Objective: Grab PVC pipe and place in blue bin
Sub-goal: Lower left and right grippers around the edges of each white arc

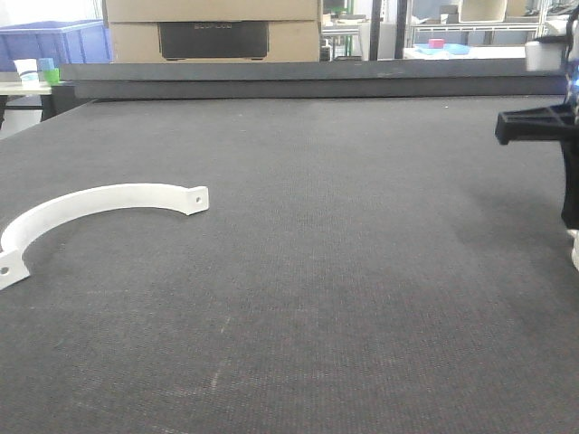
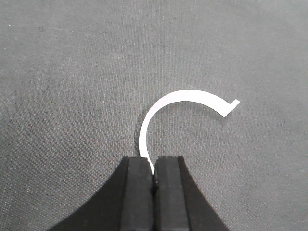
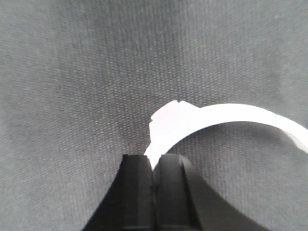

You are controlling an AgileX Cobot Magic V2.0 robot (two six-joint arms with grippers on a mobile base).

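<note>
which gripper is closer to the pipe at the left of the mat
Left. The left gripper hangs above one end of the pipe; the right gripper is far off, at the right edge of the mat.

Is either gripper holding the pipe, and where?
Left fingers: shut, empty; the PVC pipe lies free on the mat. Right fingers are shut by the end of another white PVC pipe; hold cannot be told.

The front camera looks low across the table; wrist cameras sit close behind the left gripper and right gripper, facing the same table beyond their fingertips.
</note>
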